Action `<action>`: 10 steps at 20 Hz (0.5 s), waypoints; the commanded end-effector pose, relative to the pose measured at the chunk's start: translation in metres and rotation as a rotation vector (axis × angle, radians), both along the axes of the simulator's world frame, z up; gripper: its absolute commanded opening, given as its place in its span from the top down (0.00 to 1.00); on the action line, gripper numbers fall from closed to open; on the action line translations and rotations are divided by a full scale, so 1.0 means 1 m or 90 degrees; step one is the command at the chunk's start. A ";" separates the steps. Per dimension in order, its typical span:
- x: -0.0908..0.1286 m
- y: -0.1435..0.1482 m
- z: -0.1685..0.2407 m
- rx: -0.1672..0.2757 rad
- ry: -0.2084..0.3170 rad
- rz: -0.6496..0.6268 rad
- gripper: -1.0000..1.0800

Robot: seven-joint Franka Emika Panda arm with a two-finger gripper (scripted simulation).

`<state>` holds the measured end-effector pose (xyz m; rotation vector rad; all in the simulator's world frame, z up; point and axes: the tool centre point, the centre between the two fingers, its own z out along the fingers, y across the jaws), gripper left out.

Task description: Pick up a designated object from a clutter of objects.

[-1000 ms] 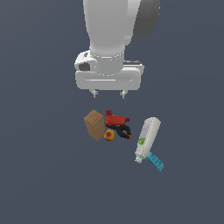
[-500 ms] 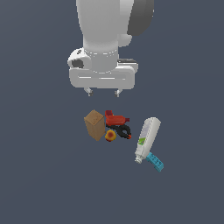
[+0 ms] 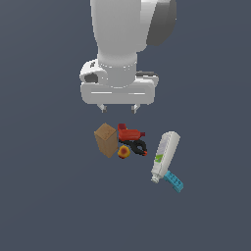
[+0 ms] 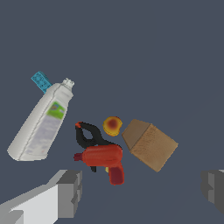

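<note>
Tan cardboard marks the exterior view's left end of the clutter: a small cardboard box (image 3: 106, 139) stands tilted on the flat dark grey surface (image 3: 44, 196), whose edges lie outside both views, so nothing can be placed by them. Just beside the box, toward the exterior view's right, lies a red toy drill with a separate black clamp against it, and a small orange-red fruit (image 3: 124, 152) sits between the box and the black clamp, close to both. Further toward the exterior view's right, apart from the tools, a white bottle (image 3: 164, 156) with a green label lies on its side, its cap end pointing toward the camera. The light-blue studded brick (image 3: 173, 181) lies at that cap end, touching or almost touching the bottle, and forms the right-hand limit of the group in the exterior view; in the wrist view much of it shows beside the bottle's cap. The gripper (image 3: 117, 108) hangs above the box and the tools, well clear of every object, its fingers (image 4: 70, 192) spread wide apart with nothing between them
</note>
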<state>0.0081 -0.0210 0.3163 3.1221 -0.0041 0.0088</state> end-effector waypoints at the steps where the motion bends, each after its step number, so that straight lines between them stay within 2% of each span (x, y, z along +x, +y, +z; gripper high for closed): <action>1: 0.008 0.006 -0.005 -0.002 0.001 0.016 0.04; 10: 0.052 0.045 -0.042 -0.011 0.004 0.112 0.04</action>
